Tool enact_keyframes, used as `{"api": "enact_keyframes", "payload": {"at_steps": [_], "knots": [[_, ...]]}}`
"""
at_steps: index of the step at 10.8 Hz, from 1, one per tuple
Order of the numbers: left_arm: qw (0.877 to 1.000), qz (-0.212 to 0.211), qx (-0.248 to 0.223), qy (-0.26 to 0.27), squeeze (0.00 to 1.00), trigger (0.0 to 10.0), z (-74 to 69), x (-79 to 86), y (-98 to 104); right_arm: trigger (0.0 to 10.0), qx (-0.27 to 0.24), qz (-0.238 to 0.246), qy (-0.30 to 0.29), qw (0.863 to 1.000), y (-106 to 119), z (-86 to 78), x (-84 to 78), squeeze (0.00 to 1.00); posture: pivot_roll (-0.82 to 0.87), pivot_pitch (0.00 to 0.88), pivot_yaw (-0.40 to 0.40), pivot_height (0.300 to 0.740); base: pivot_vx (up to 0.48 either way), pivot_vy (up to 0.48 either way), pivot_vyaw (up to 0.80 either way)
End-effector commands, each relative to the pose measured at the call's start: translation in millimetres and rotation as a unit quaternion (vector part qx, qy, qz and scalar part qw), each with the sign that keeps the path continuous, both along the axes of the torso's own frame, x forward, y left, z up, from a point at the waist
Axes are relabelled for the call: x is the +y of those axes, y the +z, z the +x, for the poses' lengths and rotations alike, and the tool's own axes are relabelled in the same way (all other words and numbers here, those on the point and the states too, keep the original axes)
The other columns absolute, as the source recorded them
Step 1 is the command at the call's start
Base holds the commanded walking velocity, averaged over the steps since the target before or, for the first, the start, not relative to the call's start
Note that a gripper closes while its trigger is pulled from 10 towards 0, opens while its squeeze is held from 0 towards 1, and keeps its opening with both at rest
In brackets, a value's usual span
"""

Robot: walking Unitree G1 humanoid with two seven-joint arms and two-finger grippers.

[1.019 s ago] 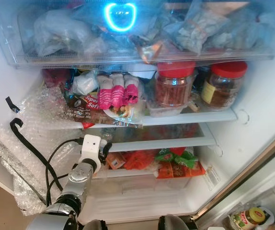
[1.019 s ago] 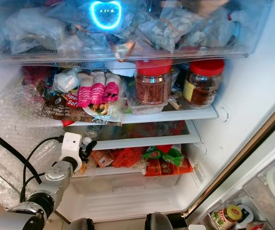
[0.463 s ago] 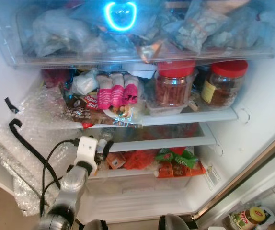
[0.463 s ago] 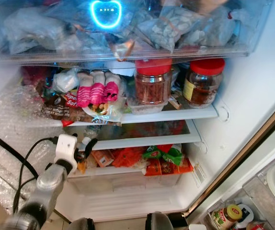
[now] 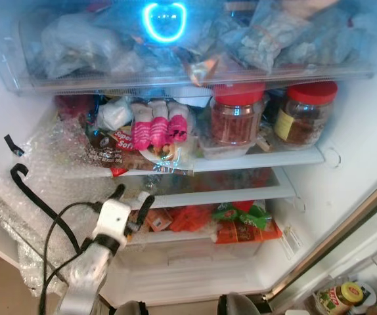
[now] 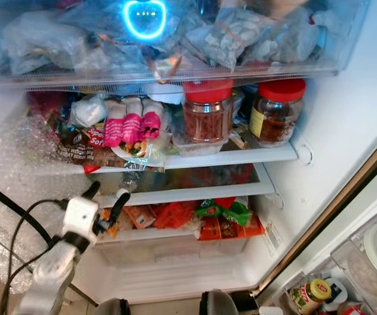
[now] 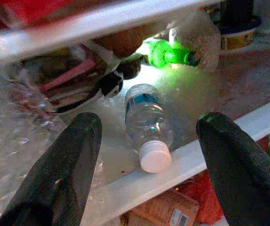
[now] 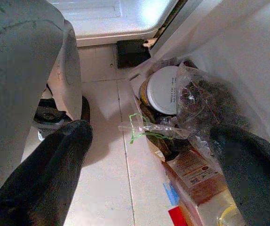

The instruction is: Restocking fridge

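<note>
A small clear water bottle point(image 7: 145, 117) with a white cap lies on its side on the fridge's middle glass shelf point(image 5: 241, 194), cap towards the front edge. My left gripper point(image 5: 134, 195) is open just in front of that shelf's left end. Its two black fingers point(image 7: 67, 160) stand either side of the bottle without touching it. A green bottle point(image 7: 169, 53) lies further back on the same shelf. My right gripper point(image 8: 152, 131) hangs open and empty low by the fridge door, over the tiled floor.
Two red-lidded jars point(image 5: 238, 118) and pink packets point(image 5: 157, 126) crowd the shelf above. Bubble wrap point(image 5: 47, 177) covers the left wall. Red and green packets point(image 5: 238, 222) fill the shelf below. Jars and bags point(image 8: 182, 101) sit in the door bin at lower right.
My left wrist has drawn back, down and to the left from the middle shelf. Its fingers now show spread apart at the shelf edge.
</note>
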State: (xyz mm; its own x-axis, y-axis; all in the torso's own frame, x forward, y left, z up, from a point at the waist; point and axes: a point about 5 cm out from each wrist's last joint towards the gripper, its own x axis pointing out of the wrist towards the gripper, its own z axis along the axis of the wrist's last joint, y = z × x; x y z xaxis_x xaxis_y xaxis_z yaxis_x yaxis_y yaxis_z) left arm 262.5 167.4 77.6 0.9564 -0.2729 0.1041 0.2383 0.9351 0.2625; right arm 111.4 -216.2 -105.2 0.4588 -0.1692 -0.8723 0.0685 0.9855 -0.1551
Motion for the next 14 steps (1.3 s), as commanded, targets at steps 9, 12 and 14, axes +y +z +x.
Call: {"api": "enact_keyframes", "payload": {"at_steps": [9, 12, 14], "knots": [[0.998, -0.009, 0.051, 0.028, 0.0, 10.0, -22.3, 5.9, 2, 10.0, 0.009, 0.001, 0.003, 1.0, -2, -7.2, 1.8, 0.0, -0.11, 0.0, 0.002, 0.642, -0.091, 0.0, 0.0], [0.996, -0.022, 0.061, 0.062, 0.0, 10.0, -23.5, 16.4, -1, 10.0, 0.015, 0.0, 0.007, 1.0, -3, -10.1, 1.4, 0.0, -0.1, 0.0, -0.005, 0.642, -0.324, 0.0, 0.0], [0.994, -0.029, 0.064, 0.078, 0.0, 10.0, -25.7, 20.2, -3, 10.0, 0.017, -0.001, 0.011, 1.0, -3, -10.6, 0.6, 0.0, -0.09, 0.0, -0.012, 0.642, -0.349, 0.0, 0.0]]}}
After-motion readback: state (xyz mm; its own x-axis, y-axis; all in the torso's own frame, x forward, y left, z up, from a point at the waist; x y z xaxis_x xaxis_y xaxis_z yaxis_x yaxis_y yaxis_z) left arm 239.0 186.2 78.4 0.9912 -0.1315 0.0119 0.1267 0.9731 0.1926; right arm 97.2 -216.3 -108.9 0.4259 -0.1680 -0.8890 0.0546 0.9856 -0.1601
